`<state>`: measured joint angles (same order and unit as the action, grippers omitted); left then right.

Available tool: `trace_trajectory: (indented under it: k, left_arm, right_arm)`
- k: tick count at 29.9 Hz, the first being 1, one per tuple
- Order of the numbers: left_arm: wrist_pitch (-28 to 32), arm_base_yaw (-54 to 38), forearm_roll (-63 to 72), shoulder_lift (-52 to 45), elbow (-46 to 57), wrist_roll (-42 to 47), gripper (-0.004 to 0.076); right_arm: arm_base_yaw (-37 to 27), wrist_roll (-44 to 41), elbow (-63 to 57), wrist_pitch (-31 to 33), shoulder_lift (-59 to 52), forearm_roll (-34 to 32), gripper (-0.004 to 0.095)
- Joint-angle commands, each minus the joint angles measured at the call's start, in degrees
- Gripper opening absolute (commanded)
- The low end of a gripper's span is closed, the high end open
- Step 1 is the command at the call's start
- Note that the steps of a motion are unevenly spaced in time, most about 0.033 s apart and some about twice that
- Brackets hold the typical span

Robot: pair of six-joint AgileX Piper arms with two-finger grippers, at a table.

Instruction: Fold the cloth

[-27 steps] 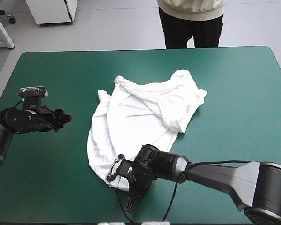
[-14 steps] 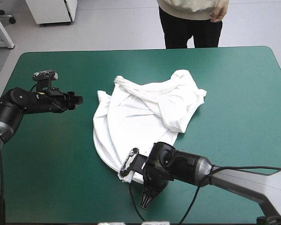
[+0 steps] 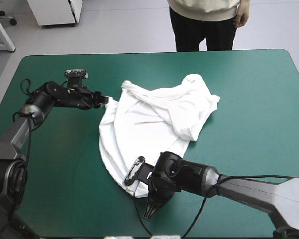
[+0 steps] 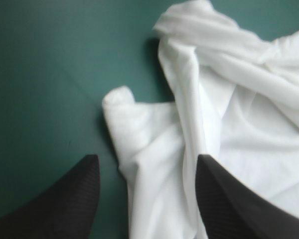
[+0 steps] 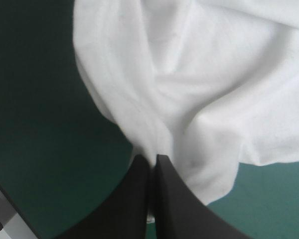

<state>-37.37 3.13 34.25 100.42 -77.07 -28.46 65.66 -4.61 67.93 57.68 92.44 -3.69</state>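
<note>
T-shirt [image 3: 149, 124] crumpled, lying mid-table on teal-green cover [image 3: 254, 99], right side bunched over itself. Left gripper [image 4: 147, 159] spread wide at shirt's far-left corner, white cloth below its black fingers. Right gripper [image 5: 149, 158] pinched on near hem, nearly closed w/ fabric betw. fingers.

1. No readable text, label, brand, number or sign in any view.
2. T-shirt [image 3: 139, 130]: plain white, nothing legible.
3. Table cover [image 3: 254, 99]: plain teal-green, nothing legible.
</note>
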Motion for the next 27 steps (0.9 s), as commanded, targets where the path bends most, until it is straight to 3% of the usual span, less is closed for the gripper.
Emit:
trace_trajectory:
  k: [1,7,18,20,24,27]
  left_arm:
    - [0.9,0.9,2.1,2.2,-7.7,0.3,0.042]
    - [-3.5,1.3,2.0,10.5,-15.4,1.2,0.042]
    - [-9.6,1.5,-4.2,15.7,-16.2,3.7,0.0415]
    - [-11.4,1.5,-6.1,15.8,-16.2,3.8,0.035]
    - [-11.9,1.7,-6.1,15.8,-16.2,3.1,-0.0012]
    - [-11.9,2.5,-5.4,15.8,-16.3,1.9,-0.0009]
  right_arm:
    - [-0.1,-0.4,1.4,-0.7,-2.1,-0.1,-0.0017]
    - [-0.1,-1.4,1.4,-0.5,-2.1,-0.2,-0.0017]
    - [-0.1,-3.3,1.4,-0.5,-2.1,-0.4,-0.0017]
    - [-0.1,-3.6,1.4,-0.5,-2.1,-0.4,-0.0017]
    - [-0.1,-3.9,1.4,-0.9,-2.1,-0.7,-0.0018]
    - [-0.1,-6.2,1.5,-1.3,-2.3,-3.0,-0.0017]
